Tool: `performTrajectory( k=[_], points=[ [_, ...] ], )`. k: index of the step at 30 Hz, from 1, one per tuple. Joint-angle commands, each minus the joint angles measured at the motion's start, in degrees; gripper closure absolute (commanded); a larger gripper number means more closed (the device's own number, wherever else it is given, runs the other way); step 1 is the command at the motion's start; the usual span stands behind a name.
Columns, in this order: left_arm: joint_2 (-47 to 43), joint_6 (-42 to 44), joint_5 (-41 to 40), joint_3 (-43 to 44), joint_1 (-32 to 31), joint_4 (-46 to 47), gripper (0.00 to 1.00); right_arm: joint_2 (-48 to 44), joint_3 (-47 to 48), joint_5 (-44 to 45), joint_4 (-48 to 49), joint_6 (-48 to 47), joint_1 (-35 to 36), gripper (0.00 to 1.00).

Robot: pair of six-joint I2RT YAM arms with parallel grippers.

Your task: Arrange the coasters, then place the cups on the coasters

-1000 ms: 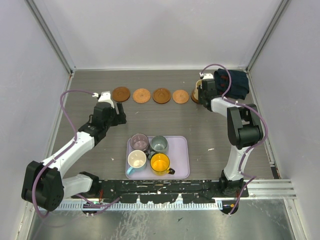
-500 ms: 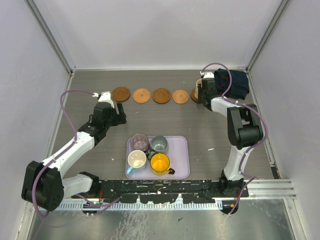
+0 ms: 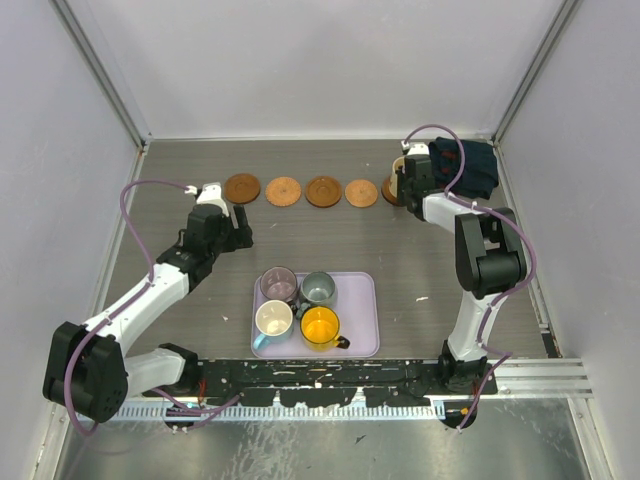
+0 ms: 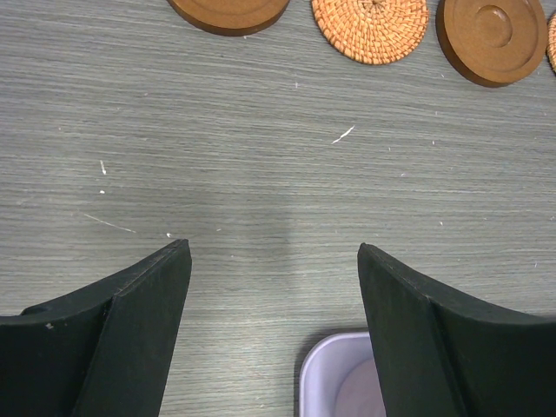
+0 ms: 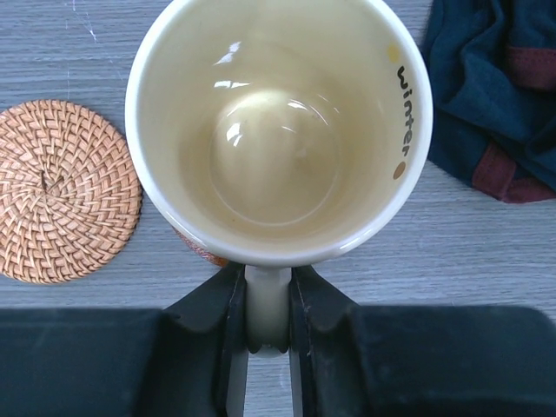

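**Cream mug over the end coaster, four cups waiting**

My right gripper (image 5: 268, 291) has its fingers (image 5: 224, 317) clamped on the handle of the cream mug (image 5: 278, 148). The mug stands upright at frame centre, above a hidden coaster (image 5: 201, 250) whose rim peeks out at lower left. I cannot tell whether they touch. A woven coaster (image 5: 65, 191) lies just left and a dark blue cloth (image 5: 495, 78) upper right.

My left gripper (image 4: 274, 252) hovers with its fingers wide apart and empty, near the tray (image 4: 334, 373).

With the coaster row (image 3: 323, 191) laid out, I judge the first cup is being placed. Next I should seat it centred and release, then fetch the four cups (image 3: 320, 326).
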Motion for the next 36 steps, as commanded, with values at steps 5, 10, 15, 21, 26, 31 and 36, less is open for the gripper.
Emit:
performTrajectory(
  k=[5, 10, 15, 21, 26, 31, 36],
  points=[
    [-1.0, -0.5, 0.6, 0.4, 0.3, 2.9, 0.21, -3.5, 1.0, -3.6, 6.0, 1.6, -0.2, 0.89],
    [-1.1, -0.5, 0.5, 0.3, 0.3, 2.8, 0.21, -3.8, 0.4, -3.9, 7.2, 1.8, -0.2, 0.89],
    [-1.0, -0.6, 0.7, 0.4, 0.2, 2.9, 0.21, -3.5, 0.8, -3.1, 6.5, 1.6, -0.2, 0.89],
    [-1.1, -0.6, 0.7, 0.4, 0.3, 2.8, 0.21, -3.2, 0.5, -2.3, 6.0, 1.5, -0.2, 0.84],
    [-1.1, -0.6, 0.9, 0.4, 0.2, 2.8, 0.21, -3.7, -0.1, -2.0, 5.7, 1.6, -0.2, 0.69],
    [-1.0, -0.6, 0.9, 0.5, 0.2, 2.8, 0.21, -4.1, -0.1, -1.4, 5.2, 1.5, -0.2, 0.64],
    [-1.2, -0.7, 1.0, 0.4, 0.2, 2.7, 0.21, -5.3, -1.0, -0.9, 4.5, 1.6, -0.2, 0.62]
  ],
)
